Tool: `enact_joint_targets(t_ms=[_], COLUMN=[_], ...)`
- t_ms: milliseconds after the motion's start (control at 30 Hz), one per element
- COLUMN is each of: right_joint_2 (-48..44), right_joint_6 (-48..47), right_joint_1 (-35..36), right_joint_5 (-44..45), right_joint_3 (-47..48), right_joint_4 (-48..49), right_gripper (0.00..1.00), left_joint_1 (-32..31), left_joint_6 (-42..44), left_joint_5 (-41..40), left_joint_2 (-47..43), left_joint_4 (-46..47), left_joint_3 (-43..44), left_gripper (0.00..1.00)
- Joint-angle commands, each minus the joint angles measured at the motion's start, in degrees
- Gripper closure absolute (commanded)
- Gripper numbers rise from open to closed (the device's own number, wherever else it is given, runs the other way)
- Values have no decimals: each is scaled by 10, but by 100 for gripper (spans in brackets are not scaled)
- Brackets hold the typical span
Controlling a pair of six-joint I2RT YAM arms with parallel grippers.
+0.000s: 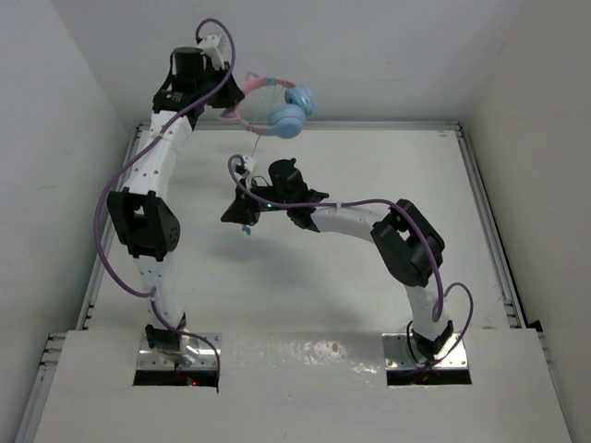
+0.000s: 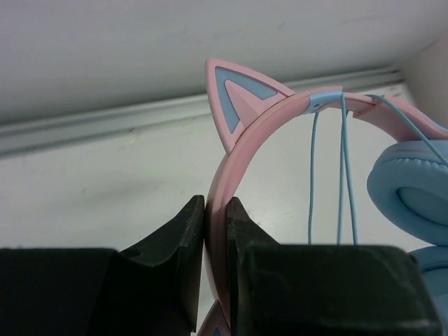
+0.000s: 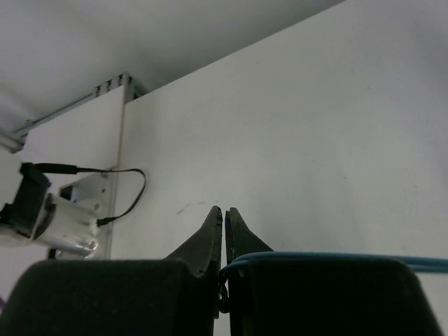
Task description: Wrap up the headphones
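Note:
The headphones hang in the air at the back of the table, with a pink headband (image 1: 251,85) and light blue ear cups (image 1: 290,113). My left gripper (image 2: 215,206) is shut on the headband (image 2: 280,115) just below a cat-ear point (image 2: 234,98). Loops of thin blue cord (image 2: 344,175) cross the band beside an ear cup (image 2: 409,189). The cord (image 1: 254,148) drops down to my right gripper (image 1: 242,214). This gripper (image 3: 224,213) is shut on the cord (image 3: 336,257), which is pinched deep between the jaws and runs off to the right.
White walls close in the table on the left, back and right. A metal rail (image 1: 388,126) runs along the far edge. Purple robot cables (image 1: 106,212) loop beside both arms. The silver and black base of my left arm with a thin black wire sits at the table's front edge.

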Motion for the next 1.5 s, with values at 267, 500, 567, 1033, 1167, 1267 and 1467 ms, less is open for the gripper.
enact_joint_targets(t_ms=[267, 500, 567, 1033, 1167, 1267, 1467], right_joint_2=[-38, -63, -64, -68, -91, -105, -134], right_joint_6=[29, 28, 34, -337, -428, -421, -395], right_joint_1=[15, -23, -52, -125, -127, -162, -221], right_joint_5=[-125, -135, -140, 169, 349, 370, 333], right_joint_3=[155, 239, 260, 402, 369, 322, 235], right_joint_4=[-59, -120, -147, -587, -599, -561, -455], right_gripper=[100, 100, 100, 100, 100, 100, 100], left_joint_1=[-19, -31, -31, -47, -54, -57, -79], left_joint_6=[105, 201, 209, 315, 342, 365, 410], left_joint_5=[-102, -148, -158, -39, -7, 13, 41], left_joint_2=[-30, -36, -37, -42, -42, -42, -60], left_joint_4=[74, 88, 92, 38, 9, -14, -66], left_joint_3=[-165, -230, -239, -241, -231, -210, -178], left_gripper=[100, 100, 100, 100, 100, 100, 100])
